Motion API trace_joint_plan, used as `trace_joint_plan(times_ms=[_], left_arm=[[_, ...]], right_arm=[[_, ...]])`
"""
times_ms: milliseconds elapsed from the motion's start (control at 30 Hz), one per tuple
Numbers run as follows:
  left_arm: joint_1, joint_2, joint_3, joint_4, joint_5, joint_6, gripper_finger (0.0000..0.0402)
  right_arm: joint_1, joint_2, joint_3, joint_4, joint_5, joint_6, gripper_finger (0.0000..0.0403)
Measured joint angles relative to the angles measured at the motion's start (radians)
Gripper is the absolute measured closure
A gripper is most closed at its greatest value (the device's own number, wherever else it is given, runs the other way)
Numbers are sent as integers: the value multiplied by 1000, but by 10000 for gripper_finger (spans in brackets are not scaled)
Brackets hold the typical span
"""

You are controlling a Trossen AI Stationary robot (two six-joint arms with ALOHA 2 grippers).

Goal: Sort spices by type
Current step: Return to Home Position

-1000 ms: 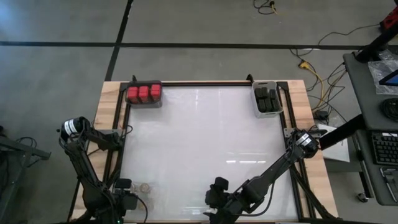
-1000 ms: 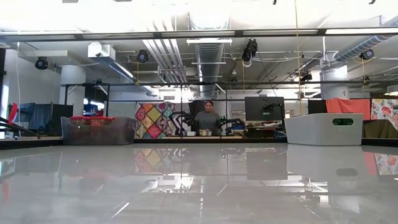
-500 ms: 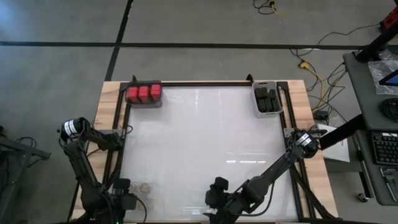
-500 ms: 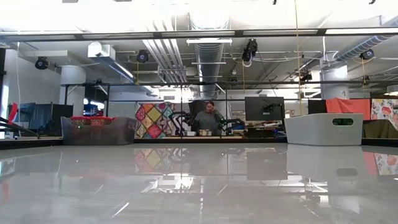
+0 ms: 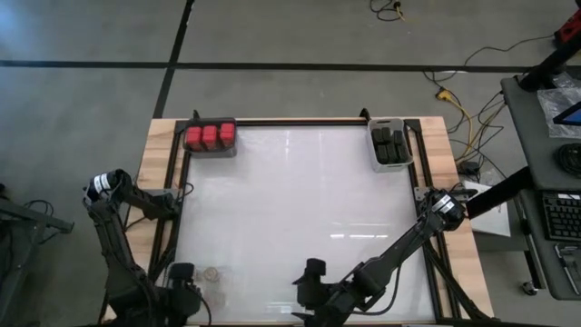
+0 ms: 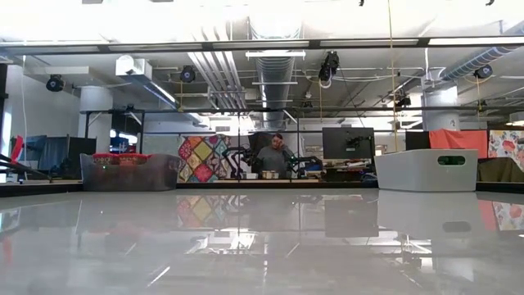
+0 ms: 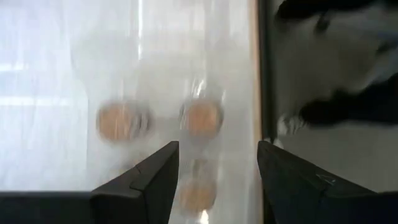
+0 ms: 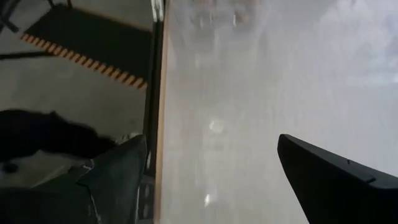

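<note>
Left pincer [image 5: 182, 274] is parked at the 7 o'clock corner of the worktop [image 5: 290, 200], with its fingers [image 7: 146, 183] part open and nothing gripped. Tan-topped jars [image 5: 211, 273] sit just beside it at its 3 o'clock, not touched. Three round tan tops [image 7: 201, 117] are counted in the left wrist view. All three are blurred, and two sit side by side with the third nearer the pincer. A hazy clear wall is seen around them, but its outline cannot be traced.

Red blocks [image 5: 210, 136] are packed three in a row in a dark bin [image 5: 210, 151] at the 11 o'clock corner, well apart from both pincers.

Right pincer [image 5: 313, 275] is held at the worktop's 6 o'clock edge. Its fingers [image 8: 118, 168] are wide apart and empty, with only bare surface between them. Black blocks [image 5: 390, 145] are stacked in a rectangular grey bin [image 5: 375, 150] at the 1 o'clock corner, far from that pincer.

The worktop is flat, white and glossy, and ceiling lights are mirrored in it in the low view. It is bordered by a wooden frame [image 5: 154, 163] with dark rails.

In the low view both bins are seen at the far edge, the red-filled one at 9 o'clock and the grey one at 3 o'clock. Beyond them are a seated person [image 6: 273, 156] at a desk, a monitor [image 6: 348, 143], a patterned panel [image 6: 205, 158] and exposed ducts [image 6: 274, 70] overhead.
</note>
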Motion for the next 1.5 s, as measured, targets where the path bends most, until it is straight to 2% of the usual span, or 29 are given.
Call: trace_joint_plan(times_ms=[67,233,333,467,667,933,1033,1167,1267,1367,1433,1500], left_arm=[[21,-9,-4,59,-42,29,203],[109,-24,-82,218,-49,175,212],[179,-55,-143,282,-50,277,219],[288,-122,-241,412,-52,422,229],[497,-258,-464,706,-8,637,237],[777,-430,-722,1041,88,827,238],[865,-482,-759,1089,109,846,238],[967,-537,-767,1077,122,919,238],[1016,-556,-762,1061,51,980,238],[1037,-559,-745,1054,-99,996,238],[1039,-555,-728,1036,-182,862,238],[1037,-547,-727,1026,-206,781,238]], right_arm=[[-4,8,-1,55,36,-63,49],[-35,39,-52,223,55,-193,49],[-58,39,-114,414,106,-307,51],[-105,32,-187,592,46,-422,61],[-184,-29,-317,642,21,-491,82],[-272,-291,-698,927,19,-563,108],[-300,-420,-837,965,22,-594,117],[-338,-595,-958,915,19,-636,130],[-363,-707,-1000,812,27,-562,144],[-365,-812,-1028,734,18,-519,163],[-356,-871,-1082,753,18,-561,182],[-356,-926,-1154,832,13,-608,203]])
